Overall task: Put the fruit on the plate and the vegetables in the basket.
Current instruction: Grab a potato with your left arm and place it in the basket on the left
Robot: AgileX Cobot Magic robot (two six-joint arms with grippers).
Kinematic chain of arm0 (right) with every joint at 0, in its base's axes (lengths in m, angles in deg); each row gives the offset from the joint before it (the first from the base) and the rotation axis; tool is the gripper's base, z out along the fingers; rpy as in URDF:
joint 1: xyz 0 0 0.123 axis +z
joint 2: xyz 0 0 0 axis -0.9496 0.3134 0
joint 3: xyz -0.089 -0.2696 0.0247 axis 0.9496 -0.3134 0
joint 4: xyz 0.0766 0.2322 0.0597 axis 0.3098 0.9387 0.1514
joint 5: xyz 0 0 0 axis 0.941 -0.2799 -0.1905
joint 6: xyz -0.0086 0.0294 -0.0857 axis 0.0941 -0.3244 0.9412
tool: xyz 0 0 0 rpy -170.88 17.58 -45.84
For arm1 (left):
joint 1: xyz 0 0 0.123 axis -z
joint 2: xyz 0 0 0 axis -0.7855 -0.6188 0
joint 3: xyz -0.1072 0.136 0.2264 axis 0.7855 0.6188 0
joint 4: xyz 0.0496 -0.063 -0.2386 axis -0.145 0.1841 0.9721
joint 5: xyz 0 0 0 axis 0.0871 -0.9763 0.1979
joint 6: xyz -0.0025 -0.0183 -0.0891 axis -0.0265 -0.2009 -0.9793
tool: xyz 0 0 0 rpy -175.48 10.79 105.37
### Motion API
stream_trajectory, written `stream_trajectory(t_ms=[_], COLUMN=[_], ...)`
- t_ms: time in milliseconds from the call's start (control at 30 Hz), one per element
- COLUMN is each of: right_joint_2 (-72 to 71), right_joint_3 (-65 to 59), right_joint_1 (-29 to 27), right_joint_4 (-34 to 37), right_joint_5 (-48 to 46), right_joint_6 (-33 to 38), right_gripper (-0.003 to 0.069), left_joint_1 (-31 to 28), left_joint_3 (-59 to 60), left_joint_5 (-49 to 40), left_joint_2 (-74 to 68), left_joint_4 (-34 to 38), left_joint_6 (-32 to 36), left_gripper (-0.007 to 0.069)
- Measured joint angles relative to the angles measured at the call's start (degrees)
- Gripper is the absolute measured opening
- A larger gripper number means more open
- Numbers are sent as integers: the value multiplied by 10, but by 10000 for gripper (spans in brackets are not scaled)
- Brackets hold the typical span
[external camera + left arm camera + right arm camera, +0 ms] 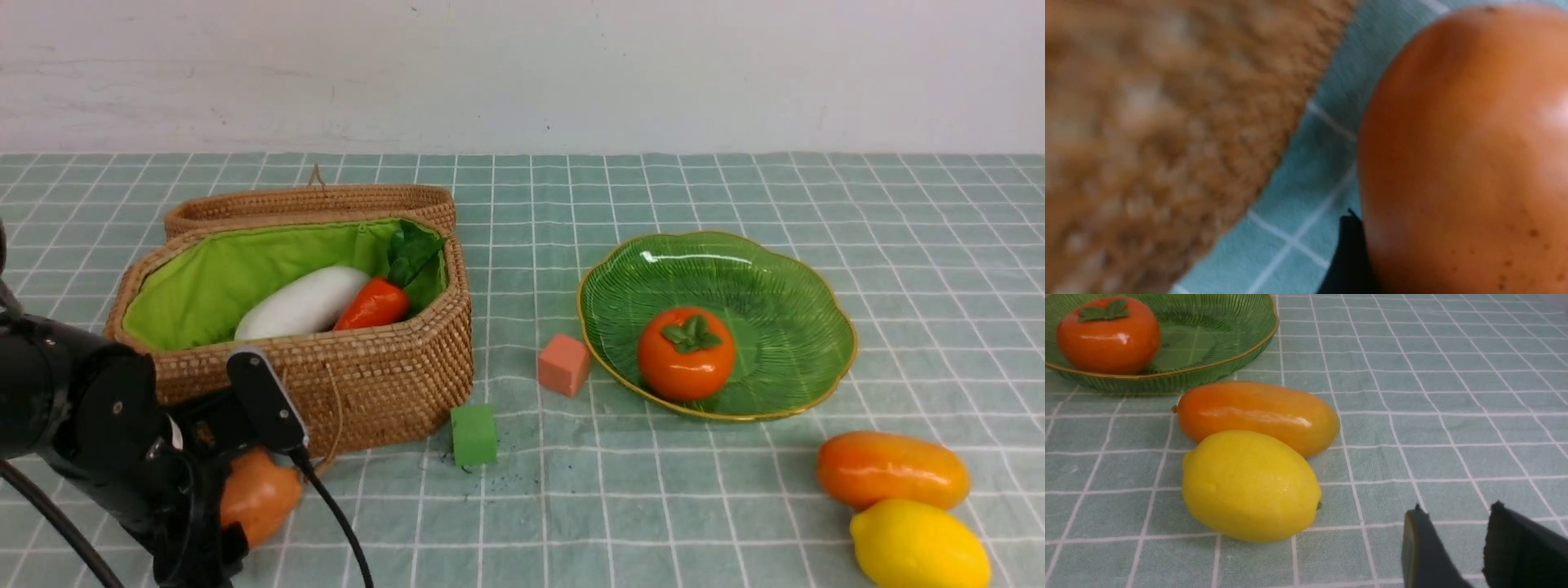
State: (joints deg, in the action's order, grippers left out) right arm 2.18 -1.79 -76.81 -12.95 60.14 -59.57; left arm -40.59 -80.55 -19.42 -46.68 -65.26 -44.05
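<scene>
My left gripper (249, 482) is open around the tan potato (263, 492), low in front of the basket (392, 376). The potato (1461, 155) fills the left wrist view, with one finger (1349, 261) against it. The white radish (302, 304) and the carrot (374, 304) lie in the basket. The persimmon (686, 353) sits on the green plate (784, 278). The mango (891, 469) and the lemon (918, 545) lie on the cloth at the front right. My right gripper (1457, 547) is open and empty beside the lemon (1249, 486). The eggplant is not in view.
The basket's lid (310, 204) lies behind it. A salmon cube (563, 364) and a green cube (474, 434) sit between the basket and the plate. The basket wall (1167, 122) is close beside the potato.
</scene>
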Motion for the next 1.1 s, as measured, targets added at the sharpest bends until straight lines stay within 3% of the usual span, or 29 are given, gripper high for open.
stream_trajectory(t_ms=[533,733,967,1100], right_joint_2=[0,0,0,0], right_joint_3=[0,0,0,0], right_joint_1=[0,0,0,0], right_joint_4=[-1,-1,-1,-1], right_joint_5=[0,0,0,0], right_joint_6=[0,0,0,0], right_gripper=[242,242,242,242], left_joint_1=[0,0,0,0], left_joint_3=[0,-8,-138,-206], left_joint_5=[-77,-102,-148,-95], left_joint_2=[104,180,192,155], left_joint_4=[6,38,55,48], left_joint_6=[0,-1,-24,-26], left_gripper=[514,514,514,514])
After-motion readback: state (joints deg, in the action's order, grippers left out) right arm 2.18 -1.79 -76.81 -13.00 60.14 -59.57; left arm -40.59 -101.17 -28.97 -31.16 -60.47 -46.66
